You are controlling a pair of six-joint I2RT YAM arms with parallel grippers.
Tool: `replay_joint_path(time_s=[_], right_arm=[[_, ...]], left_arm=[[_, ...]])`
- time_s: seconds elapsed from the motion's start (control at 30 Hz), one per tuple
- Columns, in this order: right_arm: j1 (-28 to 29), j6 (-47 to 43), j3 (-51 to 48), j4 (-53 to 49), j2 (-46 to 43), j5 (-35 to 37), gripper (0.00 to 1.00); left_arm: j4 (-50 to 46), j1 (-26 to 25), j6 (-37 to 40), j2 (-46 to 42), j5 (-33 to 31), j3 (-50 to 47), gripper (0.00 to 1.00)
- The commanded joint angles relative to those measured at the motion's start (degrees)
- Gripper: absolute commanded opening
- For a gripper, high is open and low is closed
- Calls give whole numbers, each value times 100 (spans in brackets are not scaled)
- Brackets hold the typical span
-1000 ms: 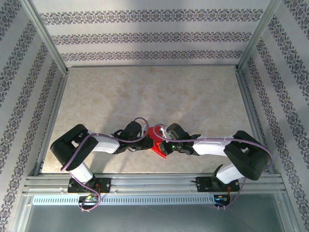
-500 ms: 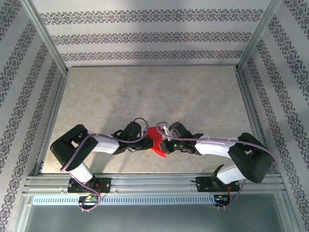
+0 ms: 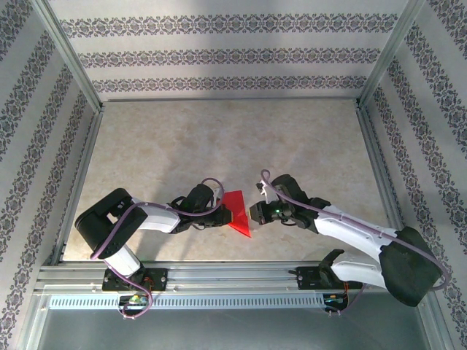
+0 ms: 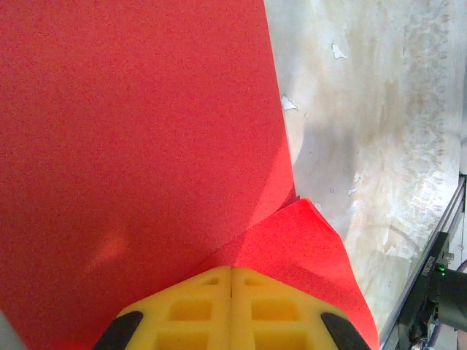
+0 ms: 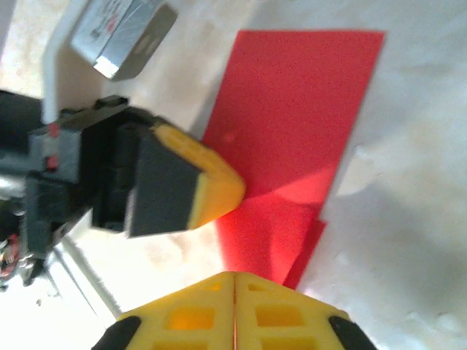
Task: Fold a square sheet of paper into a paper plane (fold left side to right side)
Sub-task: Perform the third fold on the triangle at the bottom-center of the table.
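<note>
The square sheet of paper [image 3: 237,213], bright red and folded into a narrow pointed shape, lies flat on the table near the front edge. My left gripper [image 3: 221,213] is shut, and its yellow tips rest on the sheet's left edge. In the left wrist view the sheet [image 4: 146,146] spreads out ahead of the closed left gripper [image 4: 232,273], with a folded flap [image 4: 306,248] to the right. My right gripper [image 3: 254,213] is shut on nothing, just right of the sheet. In the right wrist view the right gripper [image 5: 235,281] hovers over the sheet's [image 5: 292,109] near end, with a left fingertip [image 5: 215,191] on it.
The pale marbled table [image 3: 219,138] stretches away behind the sheet. Metal frame rails run along the right side [image 3: 376,160] and the near edge [image 3: 233,271]. Patterned walls enclose the cell.
My right arm has drawn back to the right, off the sheet, so more red now shows. Its jaws parted briefly and closed again. The left arm and the sheet stayed put.
</note>
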Motion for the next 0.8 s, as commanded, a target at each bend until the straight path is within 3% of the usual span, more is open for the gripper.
replay_joint_path(time_s=[0.0, 0.77], right_arm=[[16, 734, -239, 37, 18, -934, 0], [444, 1124, -354, 635, 1178, -793, 0]], left_arm=[[-417, -82, -48, -24, -115, -140, 6], [-405, -83, -64, -26, -131, -153, 6]])
